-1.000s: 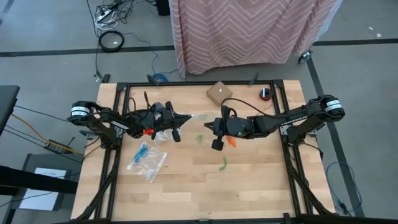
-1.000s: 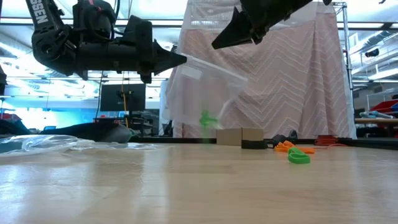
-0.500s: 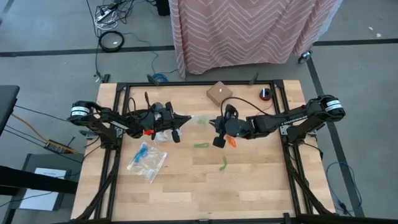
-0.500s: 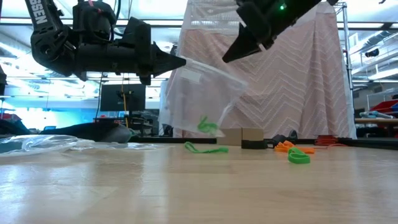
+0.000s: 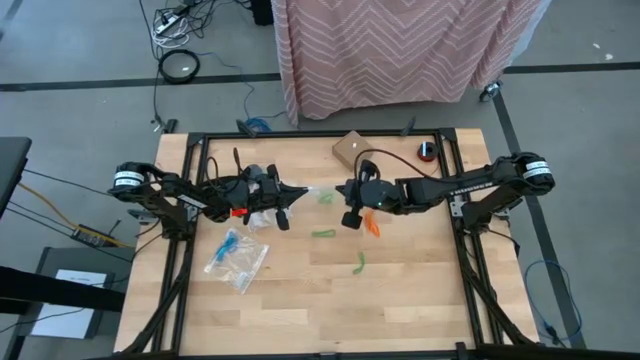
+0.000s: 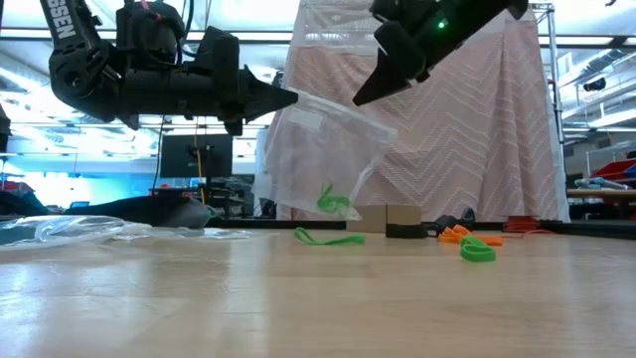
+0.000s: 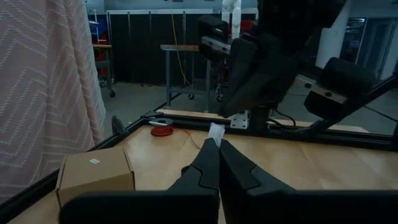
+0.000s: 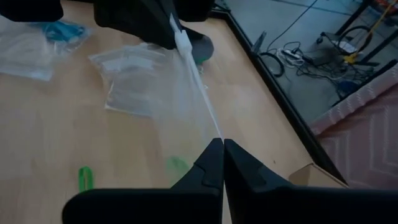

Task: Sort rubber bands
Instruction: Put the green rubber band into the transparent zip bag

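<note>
A clear zip bag (image 6: 318,149) hangs in the air over the table's middle, with a green rubber band (image 6: 332,202) at its bottom. My left gripper (image 6: 293,96) is shut on the bag's top edge. My right gripper (image 6: 358,101) is shut, its tips right at that same edge (image 8: 199,87), nearer the other corner. Under the bag a green band (image 5: 322,233) lies flat on the table. Another green band (image 5: 358,262) and some orange bands (image 5: 372,227) lie toward the right. My left gripper pinches the bag's top edge at one corner (image 7: 216,130) between its two fingertips. The fingers come in about level from the table's left. The bag hangs below them, clear of the table. My right gripper: I cannot tell whether its shut tips touch the edge.
A zip bag with blue bands (image 5: 238,258) lies at the near left, and another clear bag (image 5: 262,216) lies under my left arm. A cardboard box (image 5: 352,149) and a small red and black roll (image 5: 427,151) stand by the far edge.
My right gripper has gone toward the table's far edge and slightly down to the bag's top edge. A green band has fallen to the bottom of the bag. Another green band has come to rest on the table beneath it. The bag itself hangs as before.
</note>
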